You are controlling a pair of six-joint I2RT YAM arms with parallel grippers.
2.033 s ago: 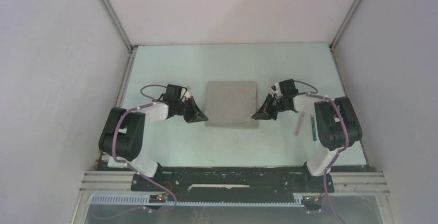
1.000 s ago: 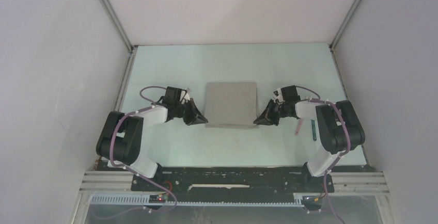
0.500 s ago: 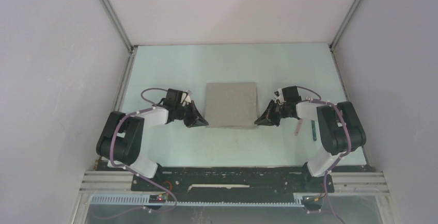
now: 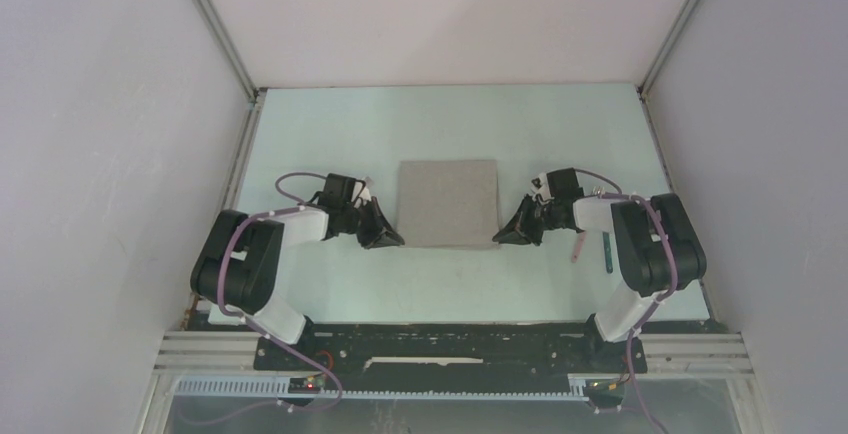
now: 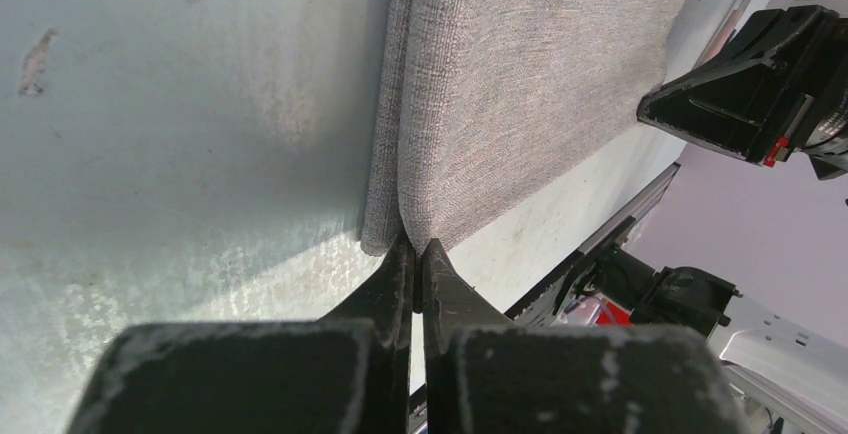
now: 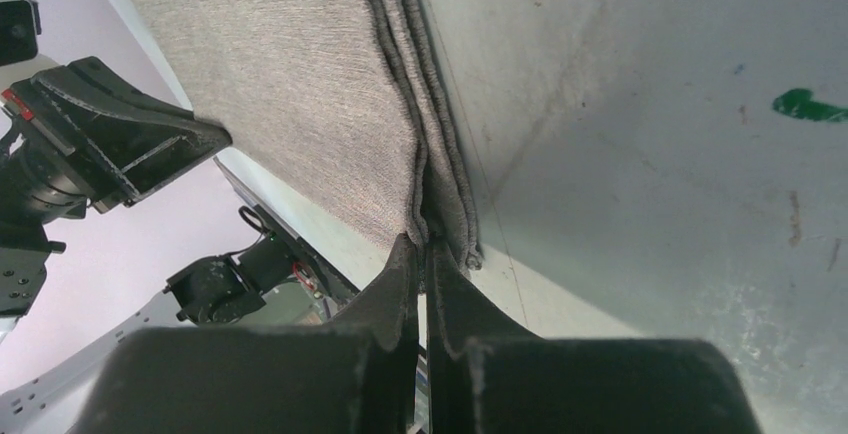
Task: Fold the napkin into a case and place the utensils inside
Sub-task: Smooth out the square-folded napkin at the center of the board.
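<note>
Folded napkin [image 4: 448, 204] lies mid-worktop [image 4: 450, 124], squarely between the arms. Left end effector [image 4: 392, 239] and right end effector [image 4: 503, 237], both closed narrow, touch its near corners; any pinch is unclear. Utensils [image 4: 578, 245] lie nearest the right arm.

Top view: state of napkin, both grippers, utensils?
napkin: folded in layers, flat on the table, near corners pinched.
left gripper: shut on the napkin's near-left corner.
right gripper: shut on the napkin's near-right corner.
pink-handled utensil: lying on the table right of the napkin, untouched.
teal-handled utensil: lying beside it, untouched.
</note>
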